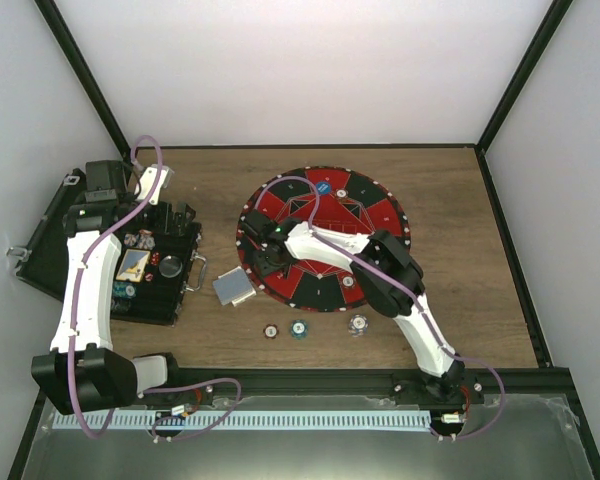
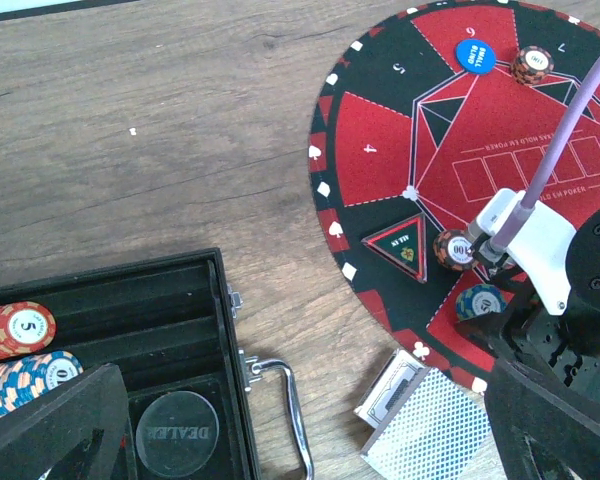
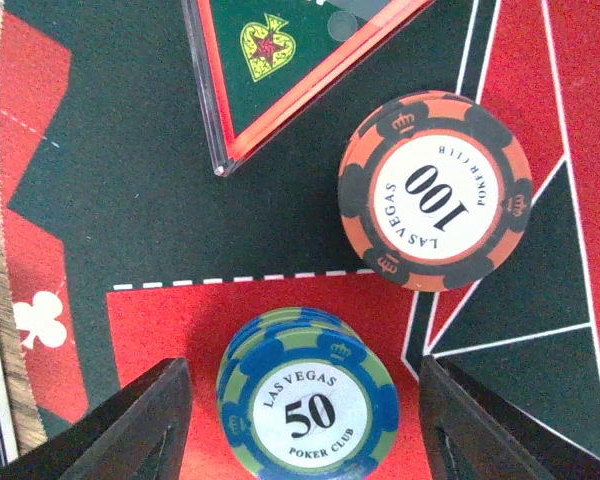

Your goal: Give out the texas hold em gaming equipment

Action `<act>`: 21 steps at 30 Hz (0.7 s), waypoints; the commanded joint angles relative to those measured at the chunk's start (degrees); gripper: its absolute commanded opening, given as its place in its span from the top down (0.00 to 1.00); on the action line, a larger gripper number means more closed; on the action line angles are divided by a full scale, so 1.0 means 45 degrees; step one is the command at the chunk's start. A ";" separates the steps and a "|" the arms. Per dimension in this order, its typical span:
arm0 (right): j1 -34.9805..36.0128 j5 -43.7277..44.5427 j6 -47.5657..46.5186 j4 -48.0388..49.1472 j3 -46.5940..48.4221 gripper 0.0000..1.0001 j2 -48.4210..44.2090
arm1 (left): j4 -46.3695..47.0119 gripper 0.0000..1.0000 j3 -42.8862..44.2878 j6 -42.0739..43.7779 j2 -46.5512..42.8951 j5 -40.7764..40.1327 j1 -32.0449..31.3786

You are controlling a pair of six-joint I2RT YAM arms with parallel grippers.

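A short stack of blue-and-green clay poker chips (image 3: 308, 405), its white top label printed 50, stands on a red panel of the round red-and-black felt mat (image 3: 130, 200), near the mat's front-left edge. The right gripper (image 3: 305, 425) hangs straight above it. Its two black fingers (image 3: 130, 430) are spread to either side with a gap on each flank, touching nothing. That straddle would suit either closing on the stack or lifting clear of it.

Just beside the stack lies a single orange-and-black chip (image 3: 435, 190) marked 100. Next to that is a clear acrylic triangle (image 3: 300, 70) with a green face and red border. Both lie flat on the felt, probably as one seat's share. A small glossy blue disc (image 2: 476, 55) sits towards the far rim.

Off the mat's edge, a grey-backed deck of cards (image 2: 430, 435) rests on the grained wooden table (image 1: 460, 250), with three loose chips (image 1: 298, 327) nearby. The left gripper (image 2: 300, 430) hovers spread and empty over the black hinged case (image 2: 180, 300), where striped chips (image 2: 15, 330) lie in moulded slots.
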 commanded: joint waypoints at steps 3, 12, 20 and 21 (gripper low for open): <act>-0.0102 -0.0007 -0.0033 -0.0471 0.0184 0.34 -0.1015 | 0.0128 0.00 0.0262 -0.0054 -0.0144 0.0274 0.0085; 0.0905 -0.0025 0.0714 -0.0767 -0.3022 0.27 -0.4402 | 0.0148 0.00 0.0285 -0.0089 -0.0141 0.0283 0.0085; 0.2677 -0.0438 0.2248 -0.0784 -0.6168 0.24 -0.6281 | 0.0202 0.00 0.0286 -0.0113 -0.0134 0.0332 0.0085; 0.2844 -0.0523 0.2463 -0.0751 -0.6483 0.24 -0.6390 | 0.0216 0.00 0.0286 -0.0133 -0.0121 0.0345 0.0087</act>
